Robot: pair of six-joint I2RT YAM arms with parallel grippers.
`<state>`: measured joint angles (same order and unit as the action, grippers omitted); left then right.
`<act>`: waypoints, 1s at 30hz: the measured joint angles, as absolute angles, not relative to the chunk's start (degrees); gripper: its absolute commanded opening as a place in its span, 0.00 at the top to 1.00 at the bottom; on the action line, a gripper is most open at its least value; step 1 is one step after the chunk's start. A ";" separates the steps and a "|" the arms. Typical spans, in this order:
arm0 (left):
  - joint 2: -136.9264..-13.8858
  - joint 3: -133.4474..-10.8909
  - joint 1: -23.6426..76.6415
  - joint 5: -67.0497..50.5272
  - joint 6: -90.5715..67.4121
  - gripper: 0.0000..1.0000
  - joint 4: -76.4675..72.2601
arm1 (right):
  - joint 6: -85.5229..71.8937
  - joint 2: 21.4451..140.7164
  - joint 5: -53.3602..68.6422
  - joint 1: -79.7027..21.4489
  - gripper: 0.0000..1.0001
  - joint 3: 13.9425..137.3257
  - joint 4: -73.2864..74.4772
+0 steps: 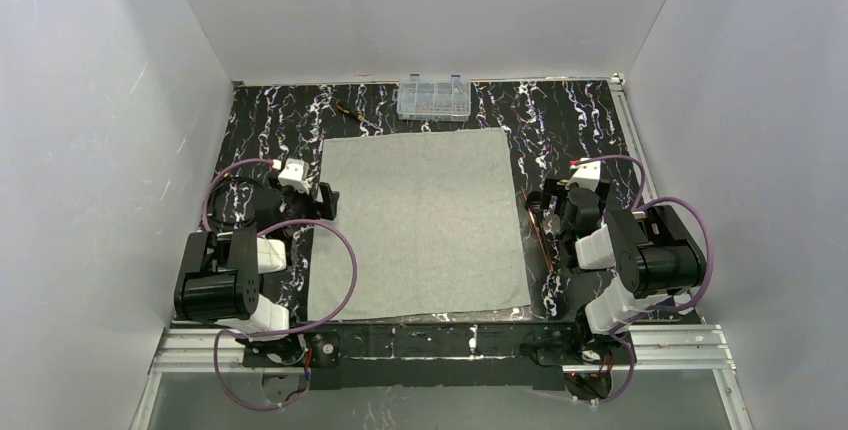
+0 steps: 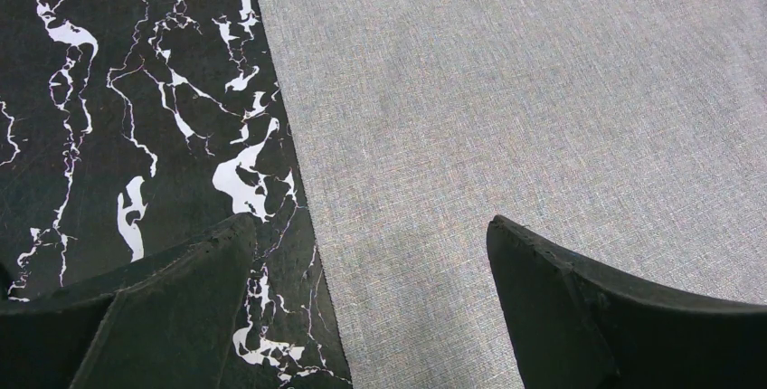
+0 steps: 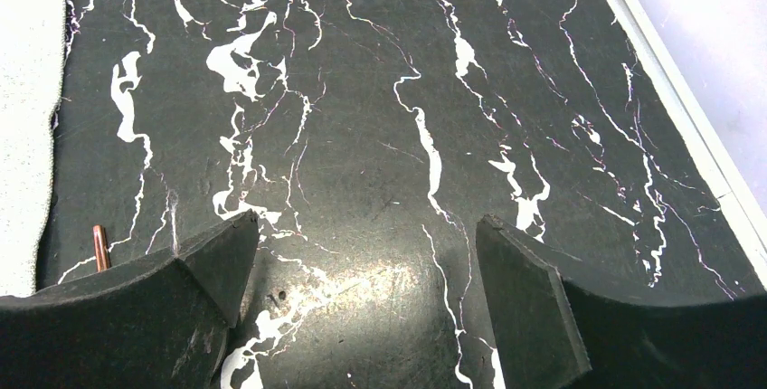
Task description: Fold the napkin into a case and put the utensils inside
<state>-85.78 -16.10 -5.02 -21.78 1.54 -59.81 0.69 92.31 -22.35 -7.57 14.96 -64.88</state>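
I see the napkin (image 1: 420,225) lying flat and fully spread in the middle of the desk (image 1: 262,120). No fold is started, so there is no case yet. In my left wrist view its hemmed corner sits at the upper middle of the frame and its left edge runs down between the fingers.

The left gripper (image 2: 371,235) is wide open and empty. It straddles that edge, one finger over cloth and the other over marble. I judge that a sensible stance for pinching the edge and starting the first fold.

The utensils (image 1: 545,240) lie on bare marble just beside the napkin's right edge, right of centre in the top view. They are partly hidden by the right arm. In the right wrist view only a copper tip (image 3: 99,246) shows at lower left.

The right gripper (image 3: 366,226) is also spread wide, holding nothing, over bare desk.

A clear compartment box (image 1: 433,97) and a screwdriver (image 1: 352,110) sit at the top of the desk, beyond the napkin and out of the way.
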 measured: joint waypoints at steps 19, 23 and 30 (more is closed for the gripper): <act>-84.88 -16.14 -6.68 -22.22 0.10 0.02 -58.85 | -1.41 87.35 -28.14 -7.57 0.01 19.07 -53.08; -78.87 -19.92 -7.40 -22.35 -0.86 0.01 -47.79 | -7.68 78.72 -32.18 -7.57 0.01 26.61 -40.25; -69.28 -37.71 -7.44 -24.82 2.11 0.02 -22.55 | -27.11 69.97 -35.14 -7.01 0.01 34.59 -20.21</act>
